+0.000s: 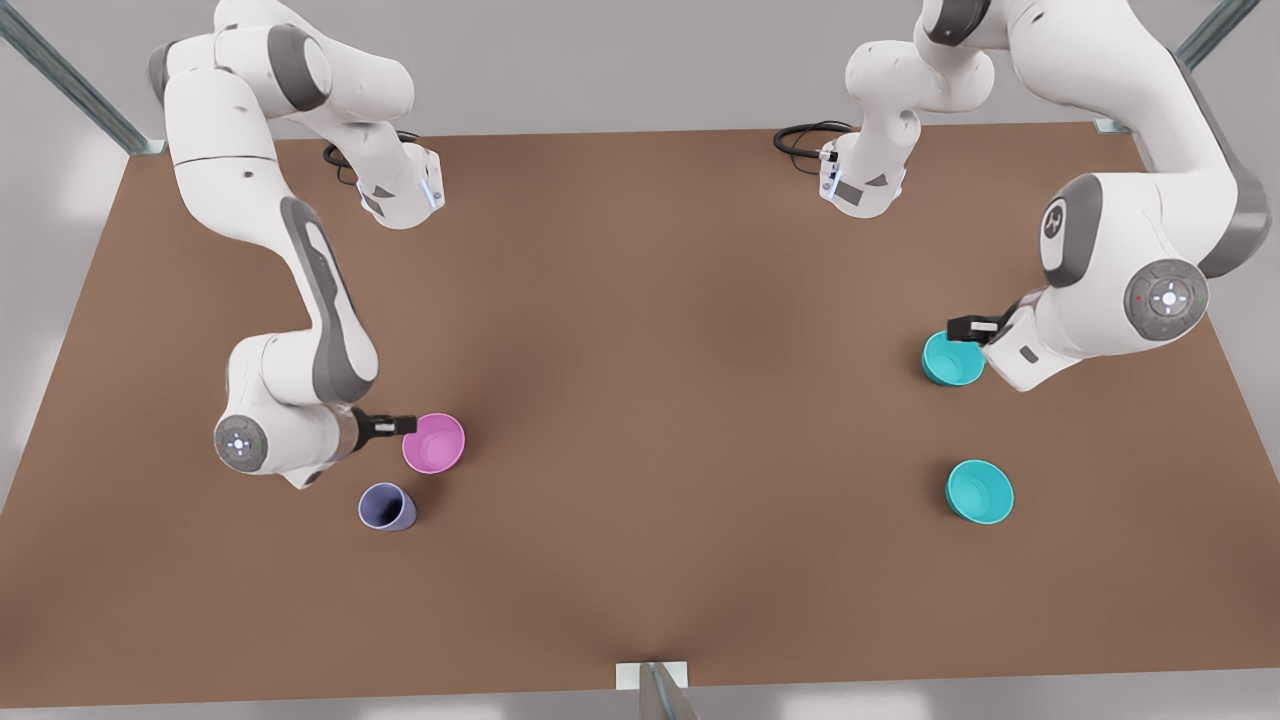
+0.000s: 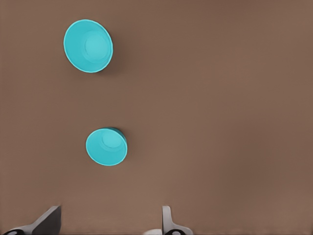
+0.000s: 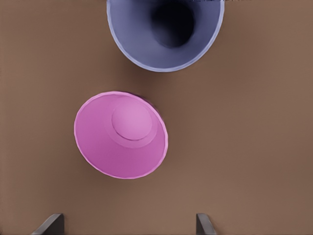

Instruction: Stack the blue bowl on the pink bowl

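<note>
**A:** What carries it all?

**B:** A broad, plain brown tabletop [image 1: 640, 300]. Pale grey surroundings lie beyond its edges, metal frame struts [image 1: 70, 85] run off at the far corners, and black cables [image 1: 800, 135] are looped at the far edge. Two white arms reach in from that far side.

**A:** And the bowls?

**B:** The blue bowl [image 1: 953, 358] is small, round, plain turquoise, upright with its mouth open. It stands on the front view's right, about mid-depth. A second teal bowl [image 1: 980, 491], its twin in look, sits nearer and well apart from it. The pink bowl [image 1: 434, 442] is plain magenta, just as wide and also upright. It stands across the tabletop on the front view's left, far from both teal ones. Nothing is stacked yet.

**A:** Anything by the pink one?

**B:** A narrower, taller lavender-blue cup [image 1: 388, 506], just beside it on the near side, not touching.

**A:** The grippers?

**B:** The left gripper [image 1: 965, 327] hangs at the blue bowl's far rim, and in its wrist view the jaws stand wide with nothing between them. The right gripper [image 1: 400, 425] sits just beside the pink bowl, its jaws wide too and holding nothing.
</note>
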Controlling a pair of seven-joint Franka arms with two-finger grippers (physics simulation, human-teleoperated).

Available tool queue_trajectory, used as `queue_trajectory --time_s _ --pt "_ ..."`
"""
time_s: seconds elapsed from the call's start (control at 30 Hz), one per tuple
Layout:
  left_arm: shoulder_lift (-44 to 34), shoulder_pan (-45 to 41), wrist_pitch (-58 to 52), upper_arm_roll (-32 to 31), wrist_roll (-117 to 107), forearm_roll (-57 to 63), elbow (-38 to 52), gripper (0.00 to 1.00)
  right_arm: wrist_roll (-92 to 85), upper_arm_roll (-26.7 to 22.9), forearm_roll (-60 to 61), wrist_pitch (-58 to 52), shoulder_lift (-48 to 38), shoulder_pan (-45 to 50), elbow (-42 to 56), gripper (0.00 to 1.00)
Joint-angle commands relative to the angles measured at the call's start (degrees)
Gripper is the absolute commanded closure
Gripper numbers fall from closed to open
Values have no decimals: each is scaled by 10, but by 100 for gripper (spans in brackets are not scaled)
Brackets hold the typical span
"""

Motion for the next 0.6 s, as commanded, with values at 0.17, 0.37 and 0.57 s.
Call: queue_trajectory --time_s 0.17,0.37,0.57 --pt "7 -9 -99 -18 -10 -28 85 0 41 0 49 128 42 -15 -9 0" --pt "42 0 -75 -10 -49 -19 88 0 21 0 50 139 59 -29 -33 0" --pt "39 1 -88 29 -32 -23 91 0 14 0 58 146 93 -31 -29 0"
